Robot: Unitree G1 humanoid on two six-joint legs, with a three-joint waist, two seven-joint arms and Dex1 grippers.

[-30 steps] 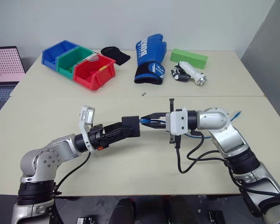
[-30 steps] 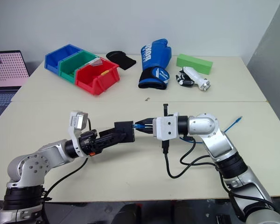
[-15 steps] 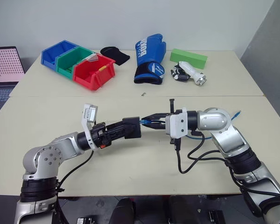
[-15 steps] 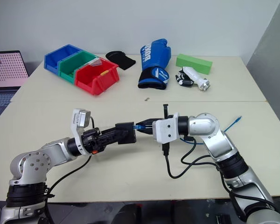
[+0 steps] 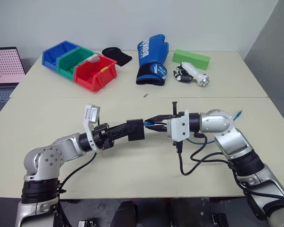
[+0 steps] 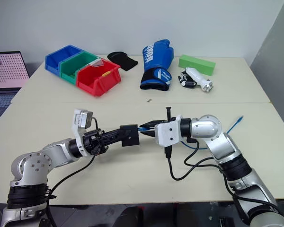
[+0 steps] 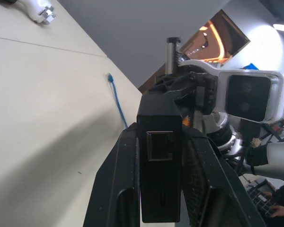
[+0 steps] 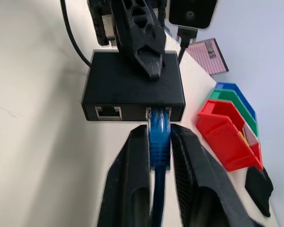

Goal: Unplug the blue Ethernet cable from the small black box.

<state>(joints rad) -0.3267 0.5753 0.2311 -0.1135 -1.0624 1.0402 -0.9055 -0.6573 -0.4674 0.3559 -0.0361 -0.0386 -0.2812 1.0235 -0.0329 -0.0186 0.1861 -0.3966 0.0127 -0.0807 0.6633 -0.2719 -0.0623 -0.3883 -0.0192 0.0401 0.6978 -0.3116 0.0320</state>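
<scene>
Right wrist view gives me the clearest read: the blue Ethernet cable (image 8: pixel 159 137) runs up between my right gripper (image 8: pixel 159 142) fingers, and its plug is seated in one of two ports on the side of the small black box (image 8: pixel 134 85). The neighbouring port is vacant. My right fingers sit on either side of the plug boot and are pinched on it. One finger of the left gripper (image 5: pixel 132 130) lies across the top of the box.

Left wrist view shows the box clamped between my left fingers (image 7: pixel 118 184), with a square port facing the lens, so that hand is clenched on the box.

From the head views, both arms meet above the beige table (image 5: pixel 132 170), near its front half, box and plug held in the air between them. Behind the right gripper the cable loops down under the forearm, and its far end (image 5: pixel 236 114) lies on the table off to the right.

Toward the back of the table I see blue, green and red bins (image 5: pixel 80 64), a blue boxing glove (image 5: pixel 152 59), a black fabric piece (image 5: pixel 117 56), a green block (image 5: pixel 191 59) and a white-and-black tool (image 5: pixel 191 74). A laptop (image 5: pixel 4 71) sits off the left edge.
</scene>
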